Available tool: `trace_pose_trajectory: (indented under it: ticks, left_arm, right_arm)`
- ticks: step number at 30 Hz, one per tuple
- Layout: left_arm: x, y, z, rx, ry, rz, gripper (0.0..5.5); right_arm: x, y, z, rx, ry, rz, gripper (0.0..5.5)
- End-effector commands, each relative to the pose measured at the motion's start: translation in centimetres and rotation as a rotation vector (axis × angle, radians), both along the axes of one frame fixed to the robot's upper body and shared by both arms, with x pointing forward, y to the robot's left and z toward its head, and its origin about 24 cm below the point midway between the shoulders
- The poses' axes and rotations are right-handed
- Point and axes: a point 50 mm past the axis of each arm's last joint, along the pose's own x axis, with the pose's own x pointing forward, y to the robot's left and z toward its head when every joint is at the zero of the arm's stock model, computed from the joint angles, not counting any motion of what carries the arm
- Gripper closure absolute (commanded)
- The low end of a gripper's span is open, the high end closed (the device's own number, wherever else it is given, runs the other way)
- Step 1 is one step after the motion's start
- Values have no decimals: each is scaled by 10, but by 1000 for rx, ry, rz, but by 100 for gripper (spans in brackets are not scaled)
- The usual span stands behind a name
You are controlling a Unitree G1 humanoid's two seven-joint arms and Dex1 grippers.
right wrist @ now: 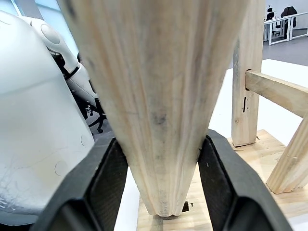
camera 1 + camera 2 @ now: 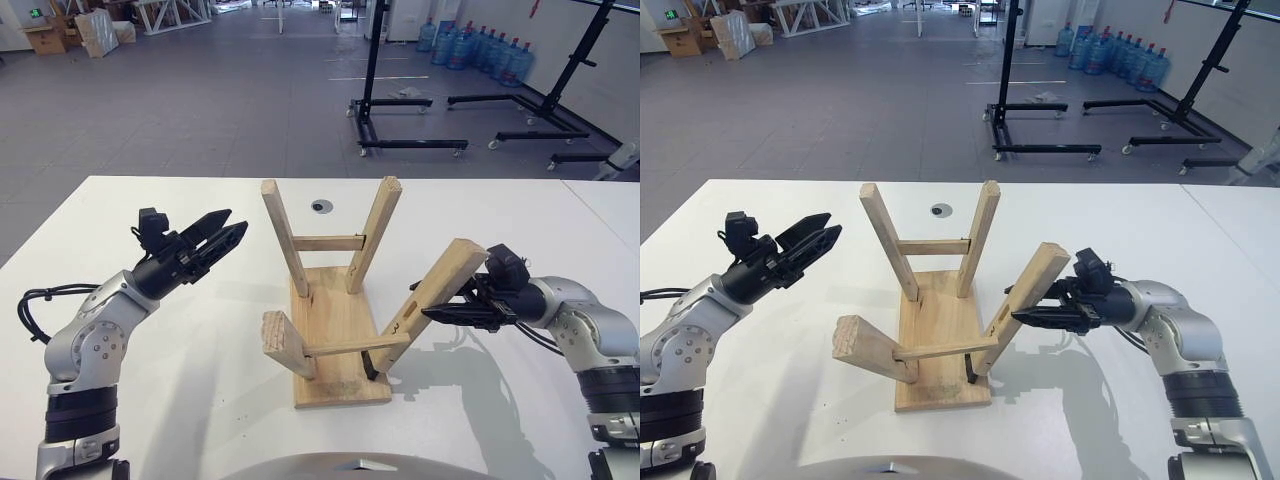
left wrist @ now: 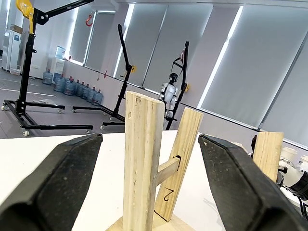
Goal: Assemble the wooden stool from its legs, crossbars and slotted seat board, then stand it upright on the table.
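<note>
Pale wooden seat board (image 2: 335, 312) lies flat on the white worktop (image 2: 210, 380). The far left leg (image 2: 284, 238) and far right leg (image 2: 374, 234) stand in it, splayed, joined by the far crossbar (image 2: 328, 243). The near left leg (image 2: 285, 343) leans low leftward and the near right leg (image 2: 430, 300) tilts rightward, not yet linked by the near crossbar (image 2: 345, 350).

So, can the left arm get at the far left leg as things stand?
Probably yes. The left gripper is open and points at the far left leg, and nothing stands between them. The right gripper holds the near right leg, on the other side.

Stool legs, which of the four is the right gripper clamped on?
The near-right leg, tilted toward the robot's right; only it sits inside the right gripper.
</note>
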Motion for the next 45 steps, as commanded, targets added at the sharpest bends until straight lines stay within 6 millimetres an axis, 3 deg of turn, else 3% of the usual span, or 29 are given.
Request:
trace_pose_trajectory:
  ticks: [1,10,20,25,45]
  left_arm:
    - [-2,-1,-3,8,2,10,185]
    - [-1,-4,-9,-2,13,12,185]
    - [-4,-3,-11,3,16,24,185]
    - [-6,-3,-13,8,21,28,185]
    - [-4,-8,-19,22,35,23,185]
  right_arm:
    - [2,5,10,-124,-120,17,345]
    - [0,19,17,-158,-215,62,345]
    - [-20,16,-6,-148,-250,24,345]
    - [-22,14,-9,-116,-263,-31,346]
    - [-25,15,-15,-171,-318,36,346]
